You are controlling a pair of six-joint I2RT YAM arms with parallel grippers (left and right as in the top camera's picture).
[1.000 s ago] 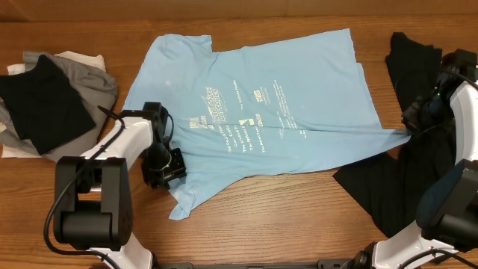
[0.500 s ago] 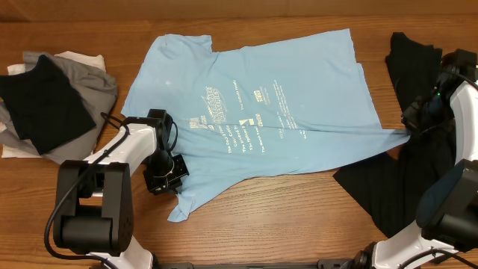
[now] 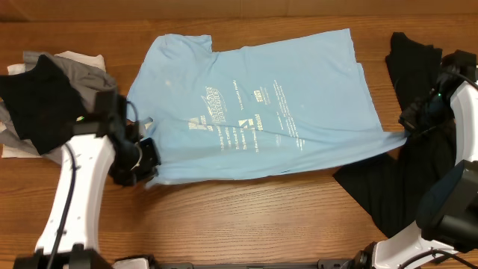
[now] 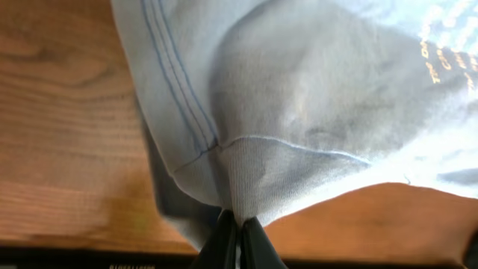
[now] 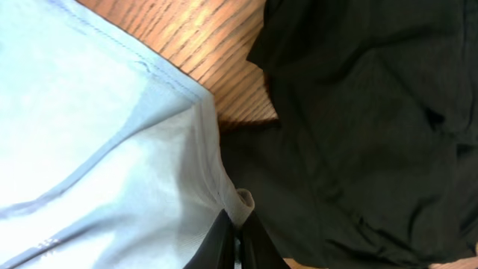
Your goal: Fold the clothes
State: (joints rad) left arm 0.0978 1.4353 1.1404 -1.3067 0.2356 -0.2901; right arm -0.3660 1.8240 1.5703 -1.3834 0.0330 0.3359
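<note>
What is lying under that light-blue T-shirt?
Bare wooden table shows around the T-shirt, and its right corner overlaps a black garment. Anything beneath its middle is covered.

Showed white-shelled left arm (image 3: 86,168) and right arm (image 3: 467,119), black joints, a thin black cable (image 3: 73,179), dark left pincer (image 4: 237,237).

Robot lab — wooden table (image 3: 246,213), twin arms (image 3: 78,168)

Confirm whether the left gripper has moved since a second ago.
Yes. The left gripper, shut on the shirt, went left toward the pile, pulling the shirt's corner along.
</note>
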